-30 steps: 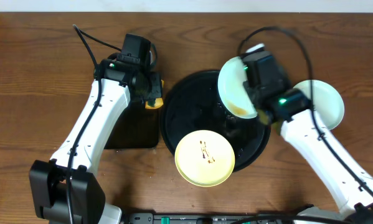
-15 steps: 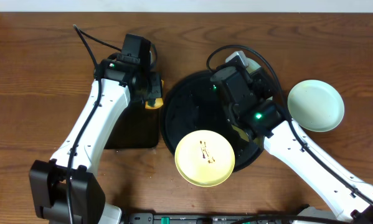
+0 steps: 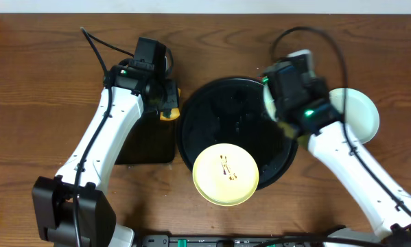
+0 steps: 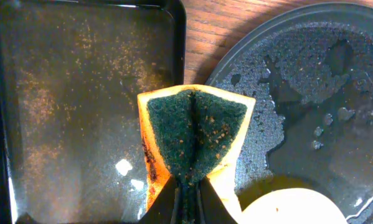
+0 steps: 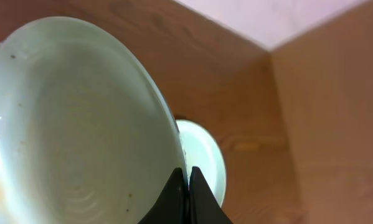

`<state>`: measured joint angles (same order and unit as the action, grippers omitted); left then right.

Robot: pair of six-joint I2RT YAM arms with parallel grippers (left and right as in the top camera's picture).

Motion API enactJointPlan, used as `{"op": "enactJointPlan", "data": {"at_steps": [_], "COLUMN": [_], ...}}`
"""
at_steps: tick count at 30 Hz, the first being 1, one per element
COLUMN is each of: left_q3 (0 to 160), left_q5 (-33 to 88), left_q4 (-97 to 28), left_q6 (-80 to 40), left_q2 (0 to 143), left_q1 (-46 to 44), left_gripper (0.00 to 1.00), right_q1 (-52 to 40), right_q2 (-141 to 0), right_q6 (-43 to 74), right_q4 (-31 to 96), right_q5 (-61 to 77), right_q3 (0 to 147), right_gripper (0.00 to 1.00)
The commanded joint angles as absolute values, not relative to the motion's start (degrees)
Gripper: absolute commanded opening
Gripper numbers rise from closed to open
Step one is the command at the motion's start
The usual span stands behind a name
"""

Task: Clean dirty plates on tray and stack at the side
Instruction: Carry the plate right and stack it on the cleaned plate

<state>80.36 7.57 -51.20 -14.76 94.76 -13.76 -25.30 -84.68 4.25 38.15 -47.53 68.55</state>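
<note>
The dirty plates (image 3: 226, 175) are small, round and of smooth plastic, and they are in three places. The table (image 3: 40, 82) is brown wood with a clear grain. On it sits the tray (image 3: 212, 116), round, glossy black, with a raised rim; the left wrist view shows drops and a thin film of water on it. Just left of it lies a rectangular black tray (image 4: 68, 93), wet and dotted with brown specks.

The yellow plate (image 3: 226, 175) lies at the near edge of the tray and reaches out over its rim, with thin brown streaks at its centre. The tilted mint plate (image 5: 80, 124) is clenched at its rim by the right pincer (image 5: 186, 177) and stands nearly on edge above the right rim of the tray; a faint orange-brown stain shows near its lower edge. The other mint plate (image 3: 361, 113) lies flat on the bare table to the right of the tray.

The left pincer (image 4: 186, 193) grasps a sponge (image 4: 195, 134), yellow with a rough dark green pad, folded between the fingers.

Half a second ago the right arm was over the right part of the tray; now it has swung to the right rim. The left arm and the yellow plate have not moved.
</note>
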Motion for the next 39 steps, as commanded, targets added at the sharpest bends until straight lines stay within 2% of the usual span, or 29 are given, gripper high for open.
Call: {"op": "enactJointPlan", "data": {"at_steps": [1,12,22,24,25,30,33,36,39], "left_q3": [80.75,80.75,80.75,80.75,80.75,80.75,80.75,80.75,80.75], "left_q5": [7.94,7.94,7.97,7.94,7.94,7.97,7.97,7.94,7.94], "left_q4": [-51.40,-51.48,-51.64,-51.64,-51.64,-51.66,-51.64,-51.64,-51.64], "left_q6": [-14.00,-14.02,-14.02,-14.04,-14.04,-14.04,-14.02,-14.02,-14.02], "left_q2": [94.83,94.83,94.83,94.83,94.83,94.83,94.83,94.83,94.83], "left_q1": [-13.56,-13.56,-13.56,-13.56,-13.56,-13.56,-13.56,-13.56,-13.56], "left_gripper": [0.08,0.08,0.08,0.08,0.08,0.08,0.08,0.08,0.08], "right_q1": [-18.50,3.44,13.15,13.82,14.04,14.11,13.72,12.62,10.61], "right_q2": [-83.92,-85.06,-90.08,-90.80,-91.05,-90.70,-90.43,-90.43,-90.43], "right_q6": [10.79,13.30,13.28,13.26,13.26,13.21,13.23,13.26,13.21], "right_q4": [38.15,39.57,37.43,36.73,36.38,34.26,34.54,36.69,40.66], "right_q5": [-41.06,-32.71,-27.20,-26.13,-25.28,-16.91,-5.98,8.95,17.34], "right_q3": [68.69,67.64,67.64,67.64,67.64,67.66,67.66,67.66,67.64], "right_gripper": [0.01,0.01,0.01,0.08,0.20,0.47,0.54,0.55,0.56]}}
